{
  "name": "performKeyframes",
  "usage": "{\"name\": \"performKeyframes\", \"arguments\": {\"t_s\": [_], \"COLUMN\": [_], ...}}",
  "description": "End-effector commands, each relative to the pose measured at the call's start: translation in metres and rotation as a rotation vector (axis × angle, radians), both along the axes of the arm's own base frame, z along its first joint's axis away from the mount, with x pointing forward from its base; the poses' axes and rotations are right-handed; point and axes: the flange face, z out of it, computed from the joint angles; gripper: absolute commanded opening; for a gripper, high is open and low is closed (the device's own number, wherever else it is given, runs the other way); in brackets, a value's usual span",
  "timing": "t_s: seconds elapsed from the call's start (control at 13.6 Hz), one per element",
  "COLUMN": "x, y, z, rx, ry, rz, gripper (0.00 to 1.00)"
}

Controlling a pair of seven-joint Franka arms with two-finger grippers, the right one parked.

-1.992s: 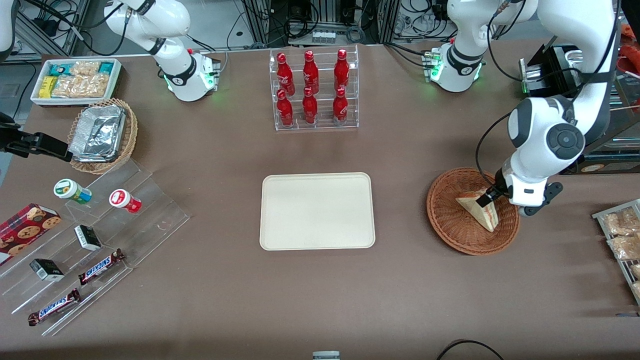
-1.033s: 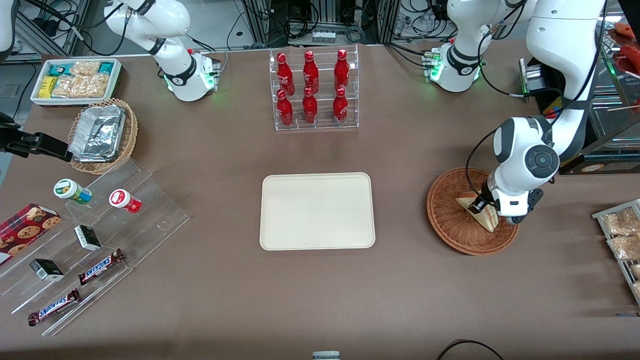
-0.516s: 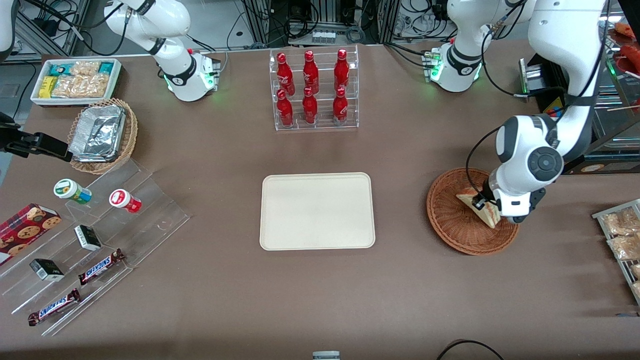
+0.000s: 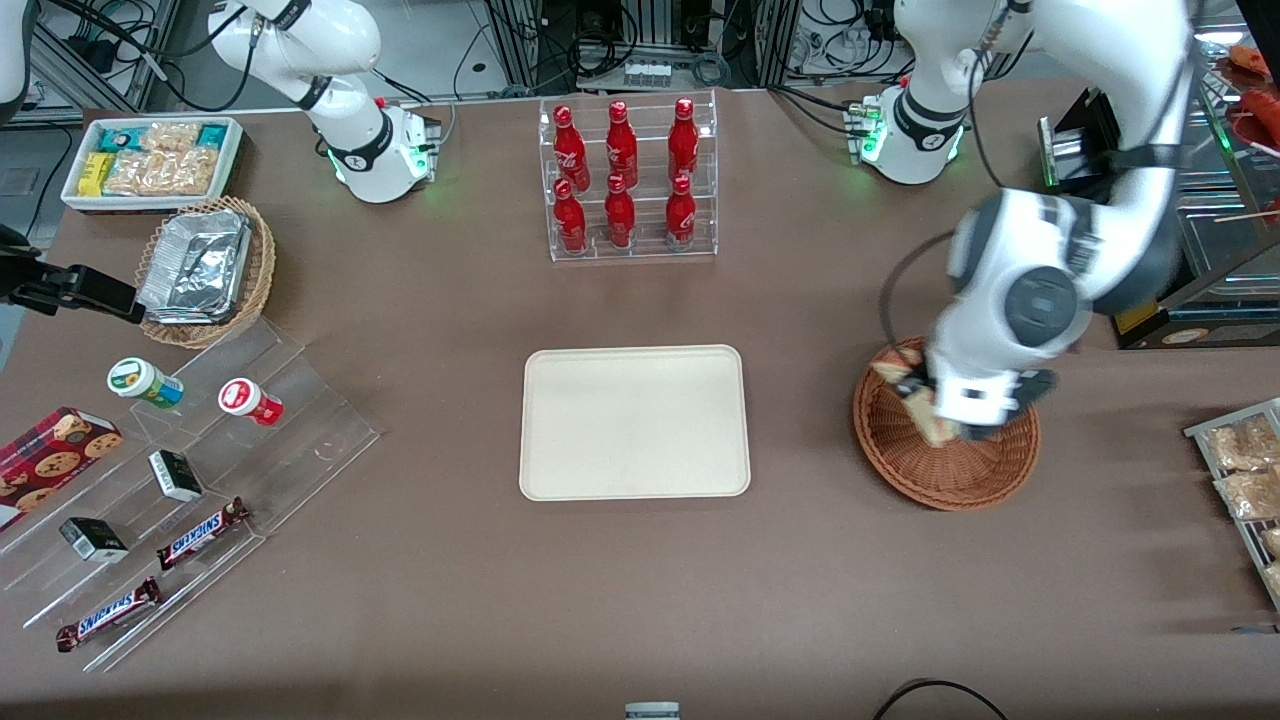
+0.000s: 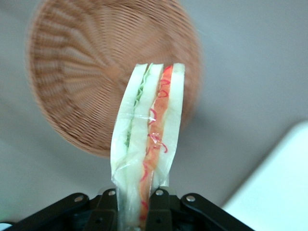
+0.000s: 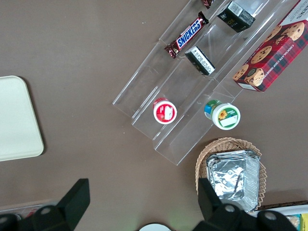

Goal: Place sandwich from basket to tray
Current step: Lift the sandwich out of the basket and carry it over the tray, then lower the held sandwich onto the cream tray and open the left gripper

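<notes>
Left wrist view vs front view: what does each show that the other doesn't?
Only the left wrist view shows the sandwich's cut edge with red and green filling, pinched between the tool's fingers, lifted clear above the basket.

Only the front view shows the whole layout: the full tray, the bottle rack and the snack stand.

Both show the sandwich held by the tool over the basket, with the tray beside it.

Seen from my parked wrist: brown desk (image 6: 86,53); tray (image 6: 17,120) corner at left edge. Clear stepped stand (image 6: 159,82) carries a Snickers bar (image 6: 187,34), two dark cartons (image 6: 200,60), a red-lidded cup (image 6: 164,110) and a green-lidded cup (image 6: 222,114). Cookie box (image 6: 272,53), upper right; tan basket (image 6: 202,161) of foil trays (image 6: 231,180), lower right.
</notes>
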Motion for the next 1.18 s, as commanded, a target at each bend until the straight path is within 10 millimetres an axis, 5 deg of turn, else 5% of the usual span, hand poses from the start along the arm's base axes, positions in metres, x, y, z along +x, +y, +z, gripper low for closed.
{"name": "performKeyframes", "arguments": {"t_s": [0.0, 0.15, 0.44, 0.81, 1.11], "x": [-0.014, -0.023, -0.035, -0.035, -0.028], "y": [-0.068, -0.116, -0.211, -0.277, -0.301], "z": [0.018, 0.025, 0.006, -0.023, -0.062], "rx": [-0.008, -0.028, -0.060, -0.094, -0.093], "ry": [-0.016, -0.034, -0.042, -0.044, -0.037], "rz": [-0.148, -0.240, -0.367, -0.495, -0.510], "gripper": [0.00, 0.00, 0.00, 0.00, 0.00]}}
